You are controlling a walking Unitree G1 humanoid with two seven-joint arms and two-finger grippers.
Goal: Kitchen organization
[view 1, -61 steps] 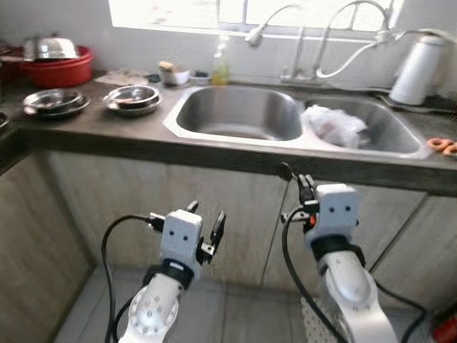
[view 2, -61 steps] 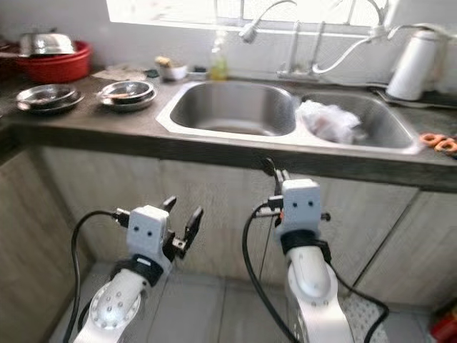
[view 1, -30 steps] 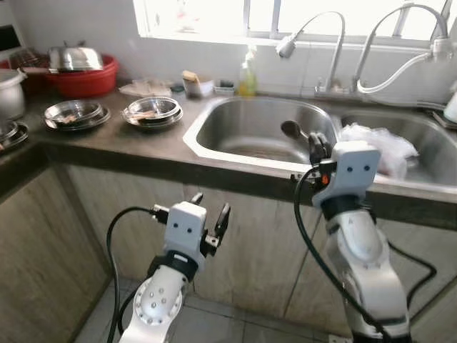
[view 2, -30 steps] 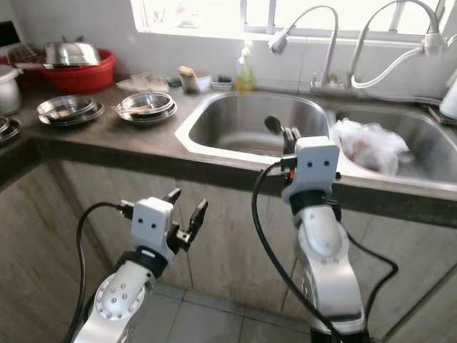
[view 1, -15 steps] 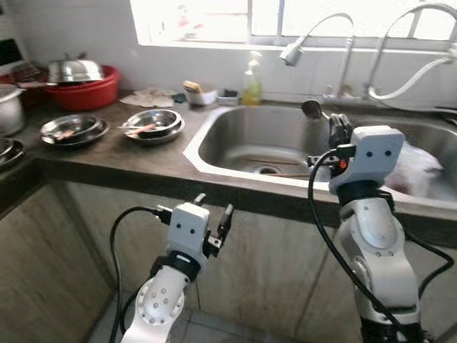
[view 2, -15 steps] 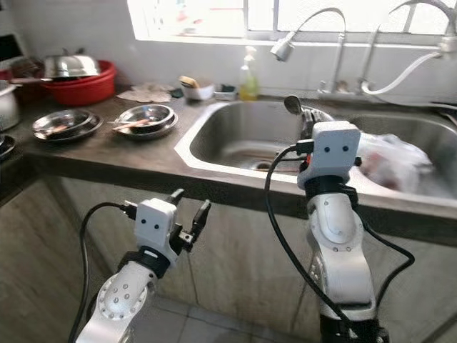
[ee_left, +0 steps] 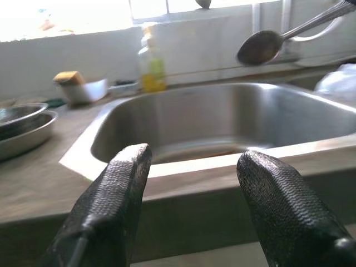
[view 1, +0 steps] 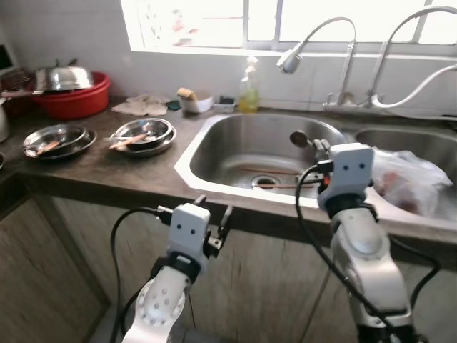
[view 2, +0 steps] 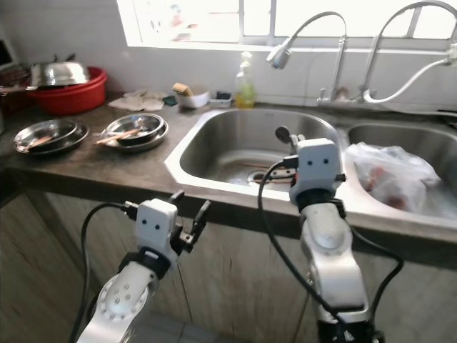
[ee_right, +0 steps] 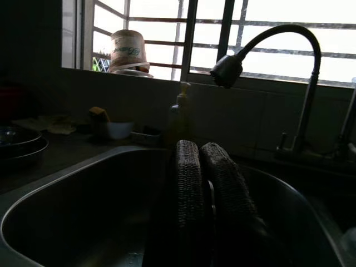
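Dark kitchen counter under a bright window, with a double steel sink set into it. Left basin: a few thin sticks or utensils lie near the drain. Right basin: a crumpled clear plastic bag with something reddish inside.

On the counter, two stacks of steel plates and, each with a utensil lying in the top dish. Behind them a red tub holding a steel bowl turned over. By the wall: a small white dish with a sponge, a cloth, a yellow soap bottle. On the window ledge in the right wrist view a cup with printing too small to read.

Right gripper is raised over the left basin's front edge, fingers pressed together around the handle of a spoon; the bowl of the spoon sticks up beyond the fingertips. Left gripper sits just above counter level before the counter's edge, fingers spread wide, nothing between them.
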